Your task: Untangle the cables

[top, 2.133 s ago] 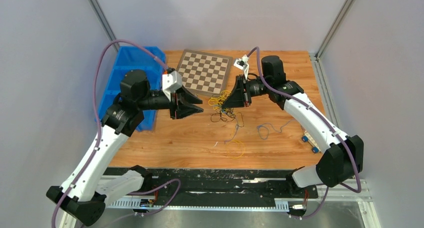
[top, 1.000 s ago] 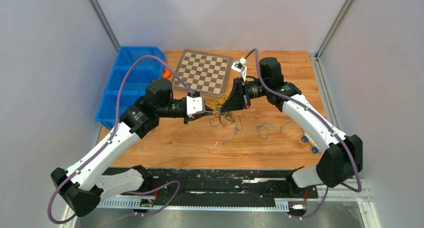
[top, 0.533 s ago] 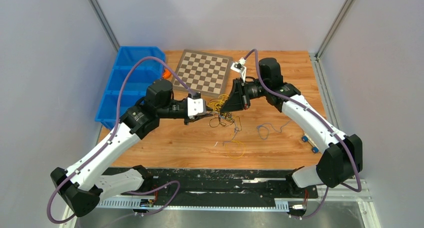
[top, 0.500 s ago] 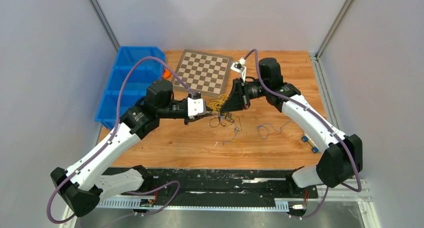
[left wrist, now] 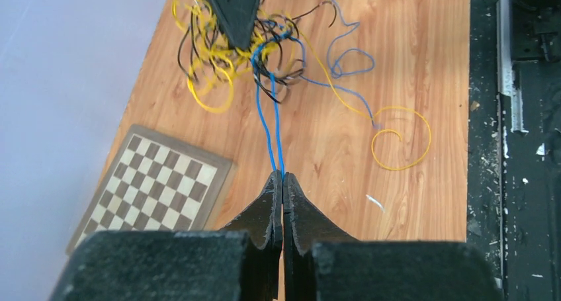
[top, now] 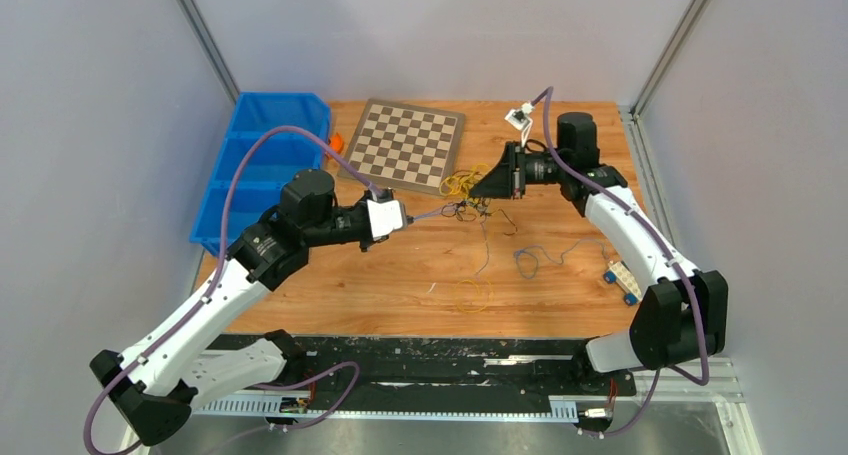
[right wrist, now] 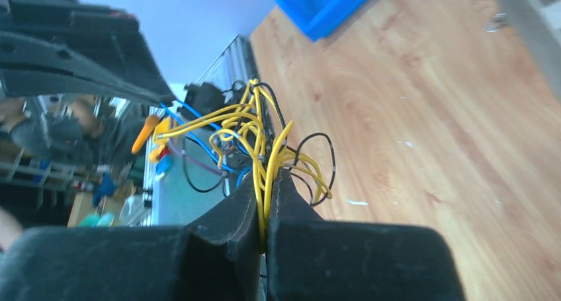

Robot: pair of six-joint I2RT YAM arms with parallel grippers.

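Cables [top: 463,189], thin yellow, black and blue wires bunched into a small wad, sit at the tip of my right claw [top: 479,190], just off the near right corner of the brown-and-cream chequered board [top: 405,145]. From the right wrist I see that claw's fingers pressed together on a sheaf of yellow strands, with the rest of the wad [right wrist: 255,132] fanning out in loops beyond the tips. My left claw [top: 407,218] is closed as well, pinching a doubled blue strand [left wrist: 272,132] that runs straight and taut from its tips [left wrist: 282,178] back into the tangle [left wrist: 221,56]. In the overhead view that strand [top: 432,212] spans the gap between the two claws above the wooden table [top: 350,285]. A loose yellow wire curl [top: 472,295] lies flat on the table nearer to me, and a separate blue-grey wire [top: 530,259] lies to its right, only the blue-grey one apart from the wad. A blue plastic bin [top: 262,160] stands at the table's left edge.
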